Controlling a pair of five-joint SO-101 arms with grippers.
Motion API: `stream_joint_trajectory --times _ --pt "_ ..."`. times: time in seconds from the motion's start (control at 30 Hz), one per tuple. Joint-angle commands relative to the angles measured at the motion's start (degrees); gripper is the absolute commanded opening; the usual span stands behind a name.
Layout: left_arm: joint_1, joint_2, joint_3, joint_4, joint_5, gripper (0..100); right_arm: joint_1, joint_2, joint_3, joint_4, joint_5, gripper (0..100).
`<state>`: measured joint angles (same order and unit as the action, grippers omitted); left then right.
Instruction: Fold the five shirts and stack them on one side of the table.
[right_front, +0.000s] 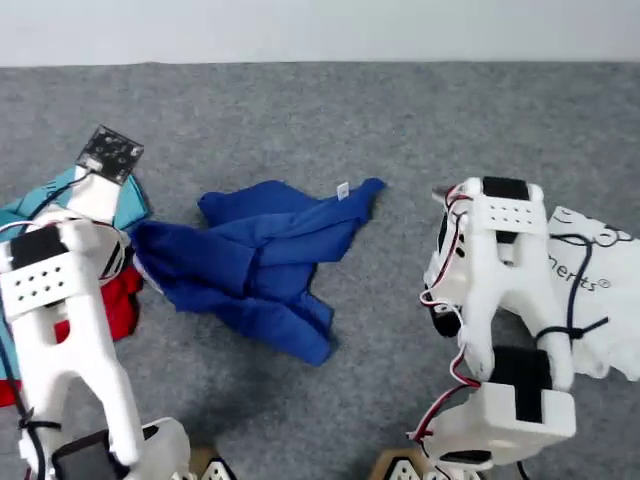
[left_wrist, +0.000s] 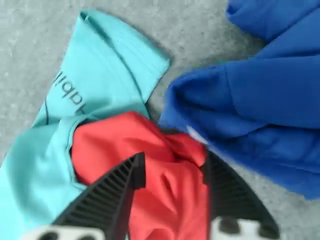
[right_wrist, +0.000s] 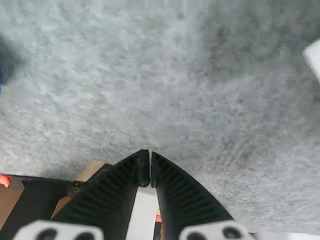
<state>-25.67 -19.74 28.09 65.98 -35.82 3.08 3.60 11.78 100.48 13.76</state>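
Left gripper (left_wrist: 172, 162) gapes over crumpled red shirt (left_wrist: 115, 145) — right gripper (right_wrist: 150, 155) pinched together above fuzzy felt (right_wrist: 175, 75).

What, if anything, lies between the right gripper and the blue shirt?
Nothing visible: only bare grey table lies between the shut right gripper and the blue shirt. The white shirt sits on the arm's far side.

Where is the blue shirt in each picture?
High view: the blue shirt lies crumpled in the middle of the table, between the two arms.
Left wrist view: the blue shirt lies right against the red shirt.
Right wrist view: probably the blue shirt, just a tiny bit at the picture's edge.
Shared landmark: the grey table.
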Motion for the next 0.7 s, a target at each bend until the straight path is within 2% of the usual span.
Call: stream_joint_trajectory --times 0.0,0.13,0.4,0.67 --pt "-0.6 -2.0 -3.8 -0.9 -0.4 21 -1.5 -2.9 -7.2 2.4 -0.7 0.9" --pt "3.0 -1.5 -10.1 2.6 3.0 21 -1.0 -3.1 -11.0 2.4 -0.7 0.9" --pt "21.6 3.8 -11.5 5.6 3.3 21 -1.0 -3.2 -9.8 2.4 -0.7 0.9" --pt "27.8 17.1 -14.9 8.0 2.8 21 -0.9 -2.9 -9.6 2.4 -0.7 0.9"
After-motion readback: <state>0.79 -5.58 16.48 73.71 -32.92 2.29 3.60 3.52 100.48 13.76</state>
